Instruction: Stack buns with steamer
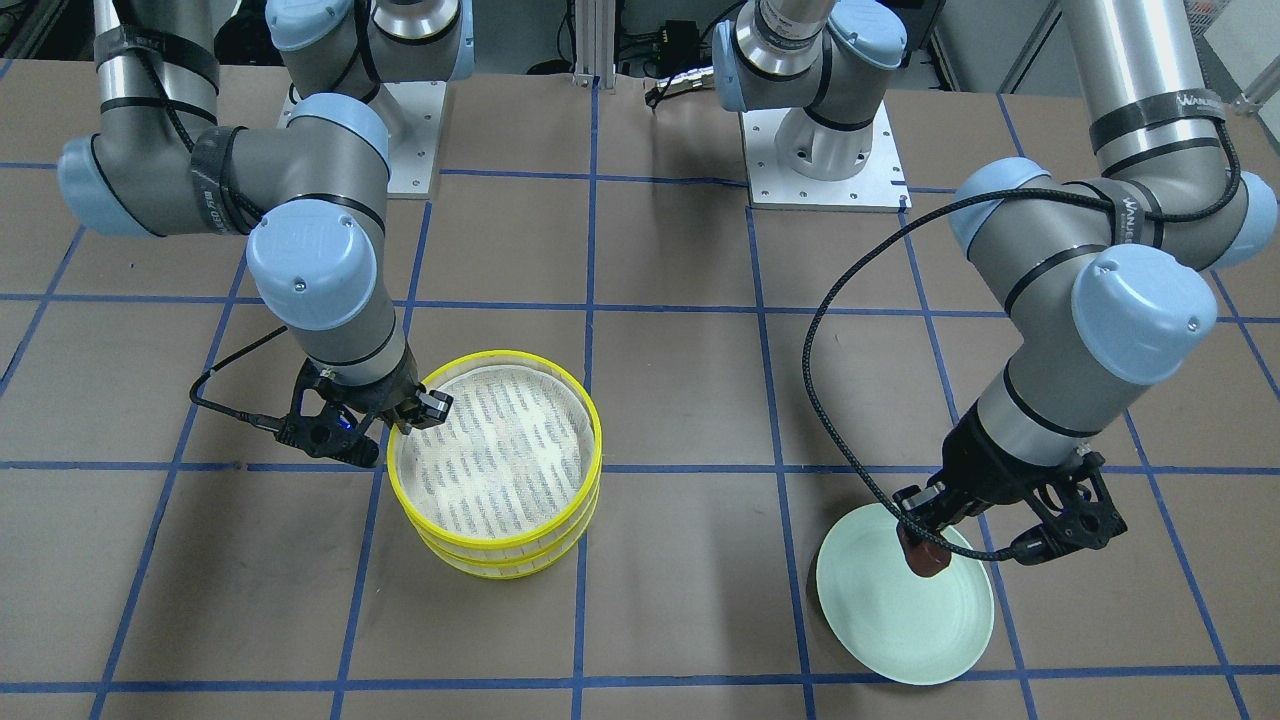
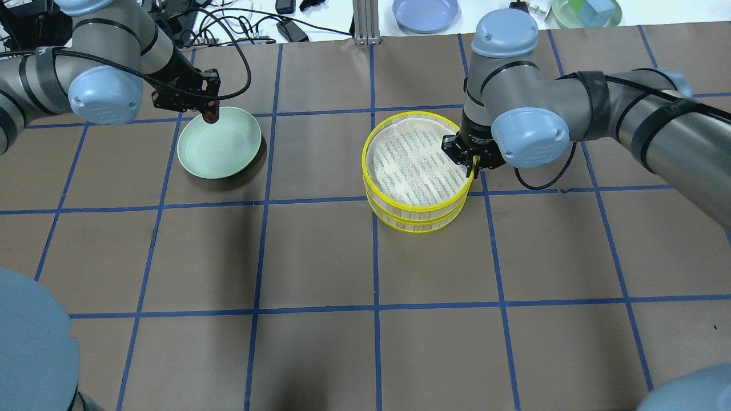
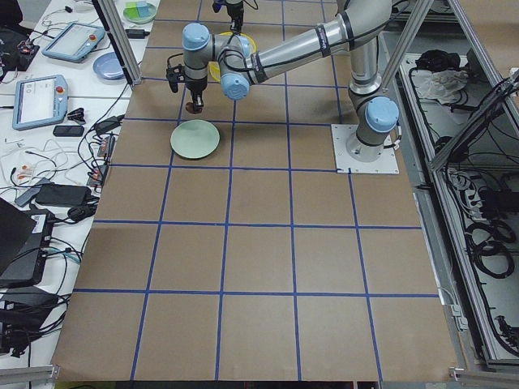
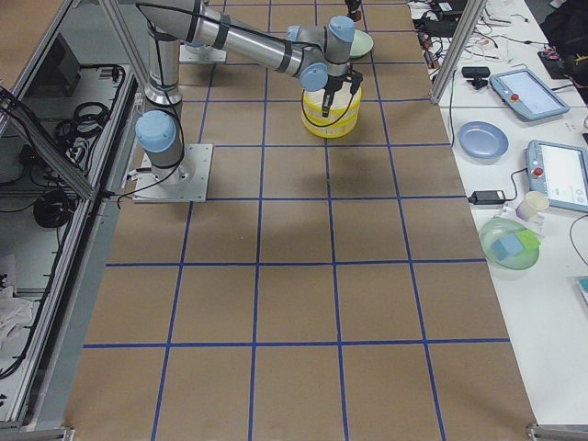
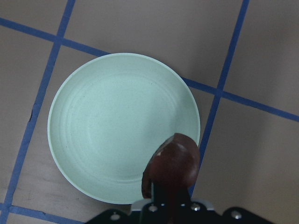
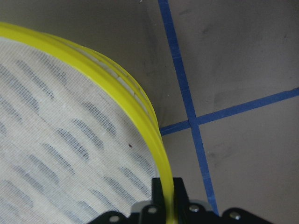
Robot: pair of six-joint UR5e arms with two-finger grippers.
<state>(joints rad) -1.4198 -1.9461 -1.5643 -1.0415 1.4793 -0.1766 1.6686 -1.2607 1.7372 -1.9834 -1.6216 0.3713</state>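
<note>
The steamer's two yellow-rimmed trays [image 2: 414, 171] stand stacked one on the other right of the table's middle; the top tray's mesh floor [image 1: 495, 455] is bare. My right gripper [image 2: 469, 162] is shut on the top tray's yellow rim [image 6: 140, 116], one finger inside and one outside. My left gripper [image 2: 210, 114] is shut on the dark reddish-brown bun [image 1: 925, 557] and holds it well above the rim of the pale green plate [image 2: 223, 149]. The bun [image 5: 174, 163] hangs over the plate's [image 5: 103, 130] edge. The cream bun is not in view.
The table has a brown cover with a blue tape grid. The arms' base plates [image 1: 825, 165] are at the robot's side. Beyond the far edge lie a blue plate [image 2: 425, 12], a green bowl [image 2: 585, 11], cables and tablets [image 4: 524, 92].
</note>
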